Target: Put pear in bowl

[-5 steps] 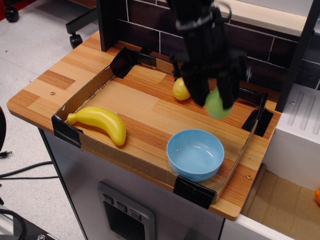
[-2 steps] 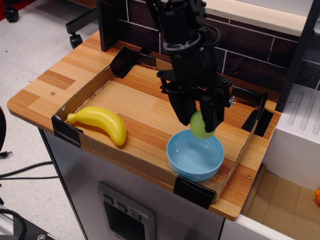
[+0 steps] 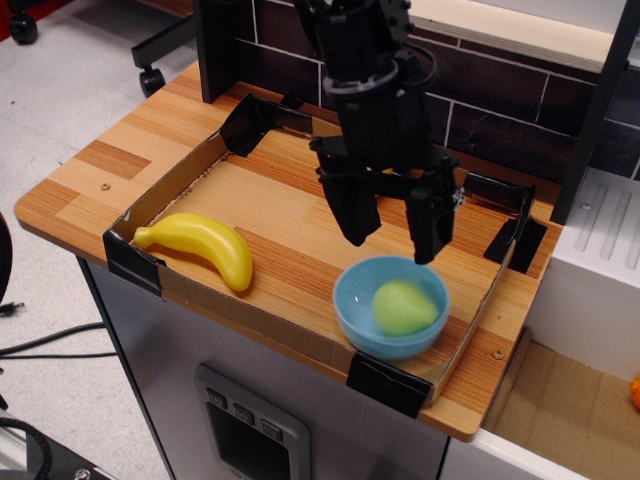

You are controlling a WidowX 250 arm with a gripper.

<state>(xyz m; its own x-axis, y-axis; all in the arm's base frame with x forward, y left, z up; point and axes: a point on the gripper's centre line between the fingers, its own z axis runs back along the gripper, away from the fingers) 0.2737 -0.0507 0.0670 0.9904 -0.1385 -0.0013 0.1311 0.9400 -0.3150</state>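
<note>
1 step left at most | pear (image 3: 404, 307) lies inside bowl (image 3: 352, 305), slightly blurred, maybe not settled | gripper (image 3: 394, 234) at 12 o'clock above bowl, fingers apart, holding nothing | banana (image 3: 205, 246) at 9 o'clock | remaining: arm retreat.

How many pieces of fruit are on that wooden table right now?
2 visible: a light-green plastic pear inside the light-blue bowl, and a yellow banana at the left. The black arm may hide another.
</note>
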